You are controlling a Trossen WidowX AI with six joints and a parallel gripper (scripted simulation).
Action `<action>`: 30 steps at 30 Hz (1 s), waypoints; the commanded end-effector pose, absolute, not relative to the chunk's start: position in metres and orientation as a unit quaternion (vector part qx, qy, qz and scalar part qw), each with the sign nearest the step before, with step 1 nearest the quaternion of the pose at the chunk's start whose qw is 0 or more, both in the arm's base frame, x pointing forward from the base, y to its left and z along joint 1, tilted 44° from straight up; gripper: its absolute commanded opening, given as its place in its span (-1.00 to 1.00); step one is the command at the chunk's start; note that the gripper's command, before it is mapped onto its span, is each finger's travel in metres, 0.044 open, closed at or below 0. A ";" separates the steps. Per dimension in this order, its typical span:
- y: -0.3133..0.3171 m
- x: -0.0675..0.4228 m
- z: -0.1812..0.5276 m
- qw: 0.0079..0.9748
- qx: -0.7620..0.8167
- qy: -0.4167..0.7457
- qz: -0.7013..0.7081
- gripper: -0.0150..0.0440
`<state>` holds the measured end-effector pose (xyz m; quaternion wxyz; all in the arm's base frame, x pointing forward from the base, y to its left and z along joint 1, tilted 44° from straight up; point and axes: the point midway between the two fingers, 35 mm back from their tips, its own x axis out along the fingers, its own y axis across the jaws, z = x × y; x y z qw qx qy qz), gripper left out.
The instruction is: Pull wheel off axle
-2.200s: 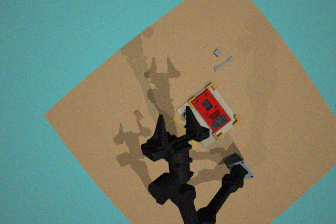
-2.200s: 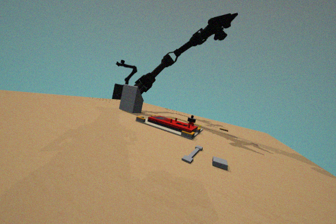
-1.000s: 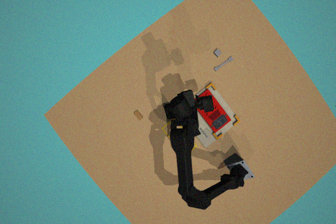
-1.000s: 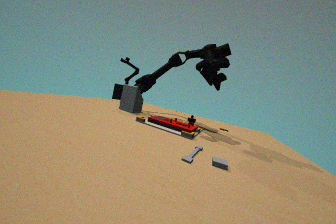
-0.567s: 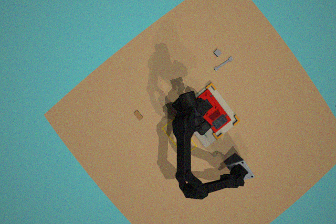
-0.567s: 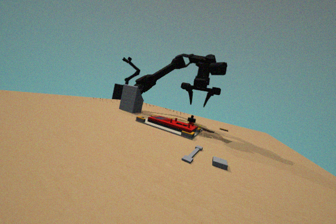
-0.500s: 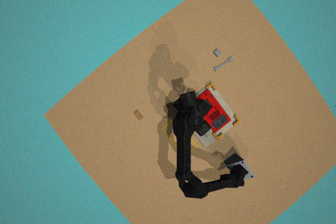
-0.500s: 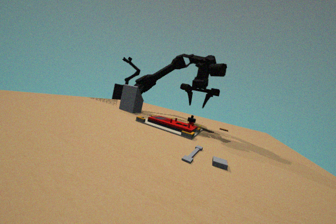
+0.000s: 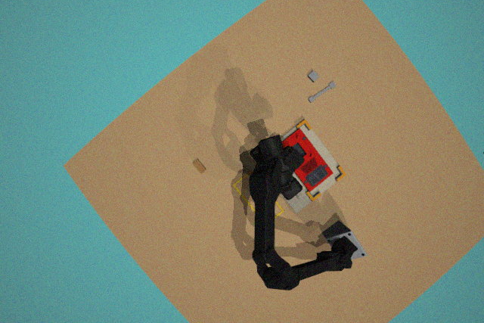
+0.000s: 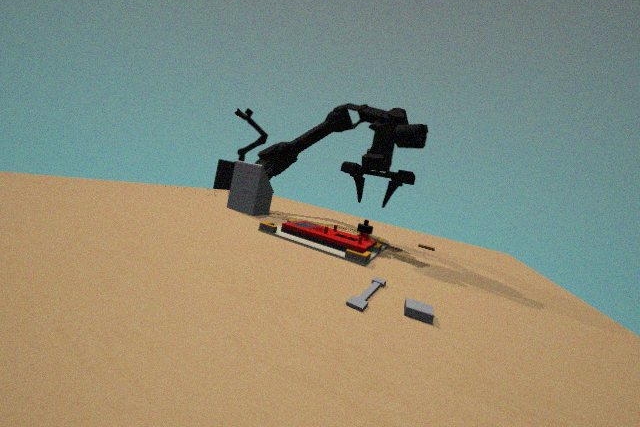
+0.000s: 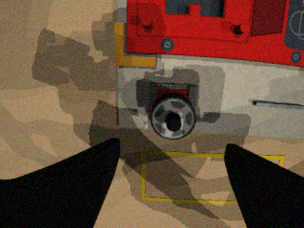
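Observation:
The dark wheel [image 10: 364, 228] [image 11: 163, 124] with a grey spoked face sits on the upright axle [image 10: 366, 221] [image 11: 173, 122] beside the red panel; the arm hides it in the top view. My gripper [image 10: 371, 203] [image 11: 172, 148] is open and empty, pointing down, with its fingertips above the wheel's height. In the wrist view the wheel shows beyond the fingertips, between their lines. The marked area is a yellow outline [image 9: 243, 197] [image 11: 142, 176] on the table beside the base plate. The arm covers part of it in the top view, and the right finger part in the wrist view.
The red panel [image 9: 299, 135] [image 10: 330, 236] [image 11: 199, 44] lies on a pale base plate [image 9: 324, 147] [image 11: 266, 119] with orange corner brackets [image 9: 304, 124] [image 11: 138, 61]. A grey bar [image 9: 321, 91] [image 10: 368, 293], a grey block [image 9: 313, 76] [image 10: 418, 310] and a brown block [image 9: 199, 166] [image 10: 426, 246] lie apart.

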<state>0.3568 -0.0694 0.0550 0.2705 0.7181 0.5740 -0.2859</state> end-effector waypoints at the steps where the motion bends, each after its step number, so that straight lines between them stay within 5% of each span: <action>1: -0.057 0.360 0.043 0.268 0.719 0.574 -0.286 0.53; 11: -0.022 0.367 0.009 0.267 0.719 0.575 -0.285 0.53; 28: -0.022 0.365 0.011 0.268 0.714 0.581 -0.285 0.07; 30: -0.022 0.365 0.011 0.268 0.714 0.581 -0.285 -0.10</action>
